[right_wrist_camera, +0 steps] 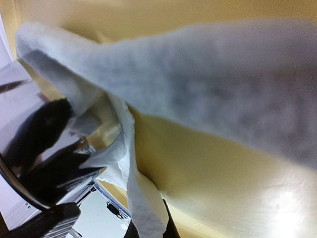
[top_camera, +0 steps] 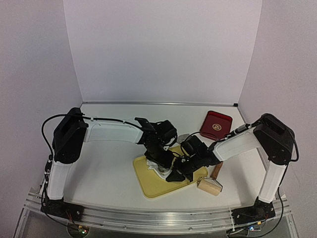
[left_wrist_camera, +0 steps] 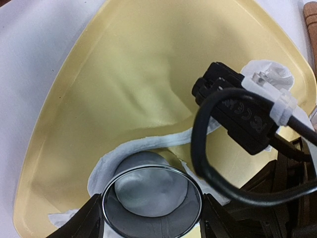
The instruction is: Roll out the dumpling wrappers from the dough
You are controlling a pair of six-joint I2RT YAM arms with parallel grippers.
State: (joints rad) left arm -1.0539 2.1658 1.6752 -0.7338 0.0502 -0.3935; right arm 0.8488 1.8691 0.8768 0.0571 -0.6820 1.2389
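The dough is a ragged white strip (left_wrist_camera: 148, 141) on a yellow board (left_wrist_camera: 124, 74), curving round a round gap. My left gripper (left_wrist_camera: 152, 218) is shut on the steel ring cutter (left_wrist_camera: 111, 183), which stands in that gap. A small round white disc, the dumpling wrapper (left_wrist_camera: 148, 191), shows inside the ring, in shade. My right gripper (right_wrist_camera: 148, 225) is shut on one end of the dough strip (right_wrist_camera: 208, 84) and lifts it off the board (right_wrist_camera: 223, 173). In the top view both grippers, left (top_camera: 162, 166) and right (top_camera: 174, 174), meet over the board (top_camera: 148, 186).
A red tray (top_camera: 216, 124) lies at the back right. A wooden tool with a handle (top_camera: 210, 185) lies just right of the board; its end shows in the left wrist view (left_wrist_camera: 311, 20). The right arm's cable (left_wrist_camera: 198, 148) hangs close over the cutter.
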